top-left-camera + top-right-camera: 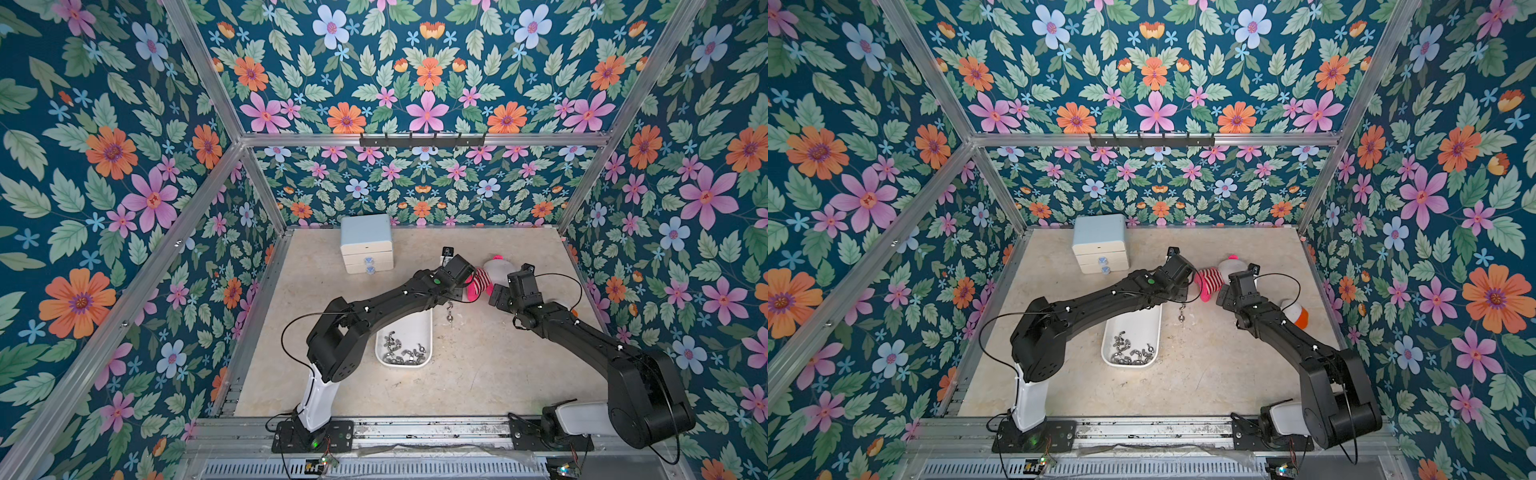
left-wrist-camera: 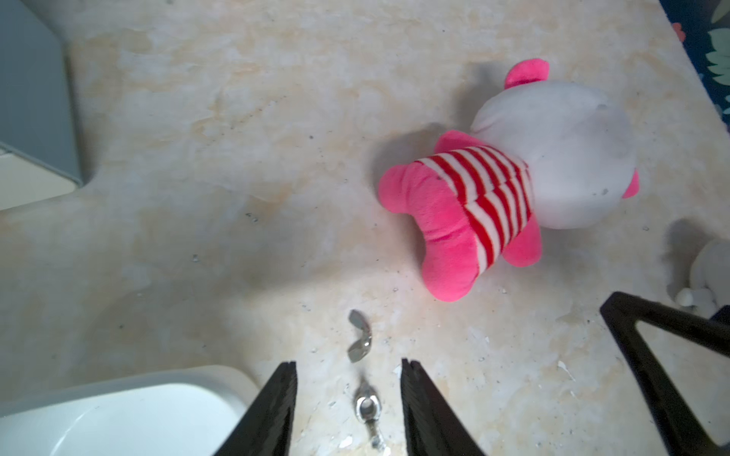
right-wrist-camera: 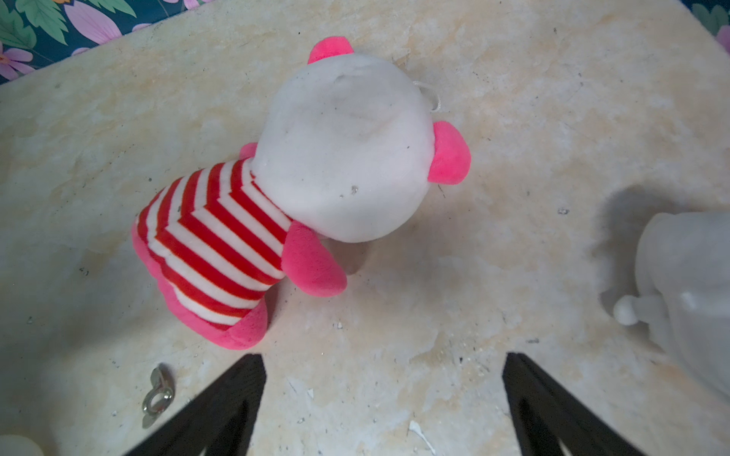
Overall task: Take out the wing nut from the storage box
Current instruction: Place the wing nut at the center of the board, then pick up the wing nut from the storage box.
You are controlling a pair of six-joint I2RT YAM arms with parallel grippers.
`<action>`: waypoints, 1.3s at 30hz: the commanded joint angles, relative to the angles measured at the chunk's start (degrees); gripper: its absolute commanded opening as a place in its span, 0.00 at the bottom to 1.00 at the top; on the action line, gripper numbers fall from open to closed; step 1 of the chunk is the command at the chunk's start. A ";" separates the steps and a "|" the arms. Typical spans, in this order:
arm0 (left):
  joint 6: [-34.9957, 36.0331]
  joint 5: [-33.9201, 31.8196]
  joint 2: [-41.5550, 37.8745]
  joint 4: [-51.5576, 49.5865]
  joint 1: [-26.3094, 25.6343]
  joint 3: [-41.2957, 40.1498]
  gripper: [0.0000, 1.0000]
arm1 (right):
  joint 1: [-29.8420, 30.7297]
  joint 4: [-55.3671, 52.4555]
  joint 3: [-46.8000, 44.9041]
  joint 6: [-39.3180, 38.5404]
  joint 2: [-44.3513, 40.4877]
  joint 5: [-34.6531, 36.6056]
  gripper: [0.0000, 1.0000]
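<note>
one wing nut (image 2: 366, 408) lies on the table (image 2: 197, 197) between the open, empty jaws of the left claw (image 2: 349, 362), outside the white box (image 2: 118, 414) just beside the claw, and it looks small, hard, light and slippery, so pinch its flat wings.

Left arm (image 1: 374, 305), right arm (image 1: 582, 332): black jointed shells, white base sections (image 1: 318, 395), thin looped black cables (image 1: 283, 336). Green dot (image 1: 436, 281) on left. Fingers (image 2: 276, 406) black, wedge-shaped.
</note>
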 commanded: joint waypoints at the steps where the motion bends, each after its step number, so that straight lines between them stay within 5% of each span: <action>1: -0.12 -3.75 -3.75 -1.27 0.57 -3.81 0.49 | 0.69 0.02 0.72 -0.14 0.63 1.27 0.99; 16: -2.92 -9.62 -18.17 -3.78 0.94 -20.53 0.49 | 2.83 -0.11 1.90 0.39 1.68 1.47 0.99; 39: -8.78 -8.41 -17.65 -4.93 1.03 -31.89 0.48 | 3.71 -0.68 3.77 0.04 3.25 1.26 0.99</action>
